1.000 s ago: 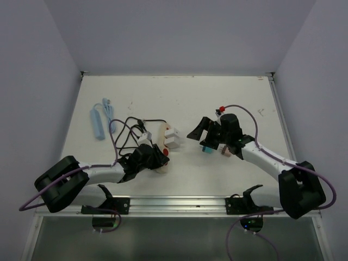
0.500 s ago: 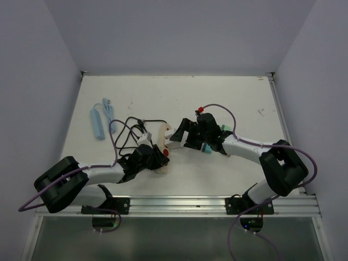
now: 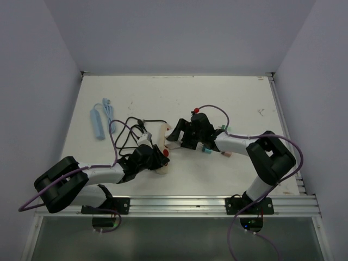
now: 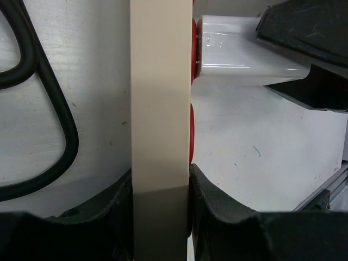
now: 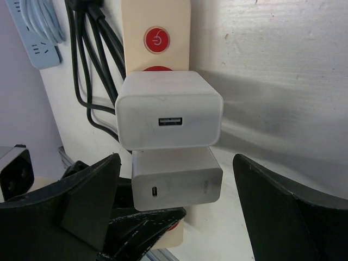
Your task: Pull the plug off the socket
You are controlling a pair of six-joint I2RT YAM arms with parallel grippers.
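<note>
The socket (image 3: pixel 161 137) is a long beige strip with red buttons, lying in the middle of the table. My left gripper (image 3: pixel 156 159) is shut on its near end, and its fingers (image 4: pixel 217 206) press both long sides of the socket (image 4: pixel 160 109). Two white plugs sit side by side in the socket's face: one with a wide port (image 5: pixel 169 109) and one with a small oval port (image 5: pixel 176 176). My right gripper (image 5: pixel 179 201) is open, its fingers (image 5: pixel 293 206) on either side of the nearer plug without touching it. From above, the plugs (image 3: pixel 174 142) lie just under the right gripper (image 3: pixel 176 134).
The socket's black cord (image 3: pixel 128 133) loops on the table to its left. A light blue power strip (image 3: pixel 98 123) with a blue cord lies at the far left. White walls close in the table on three sides, and a metal rail (image 3: pixel 179 204) runs along the near edge.
My right arm has swung left across the table to the socket, and its open fingers now straddle the white plugs. The left gripper and the socket have not moved.
</note>
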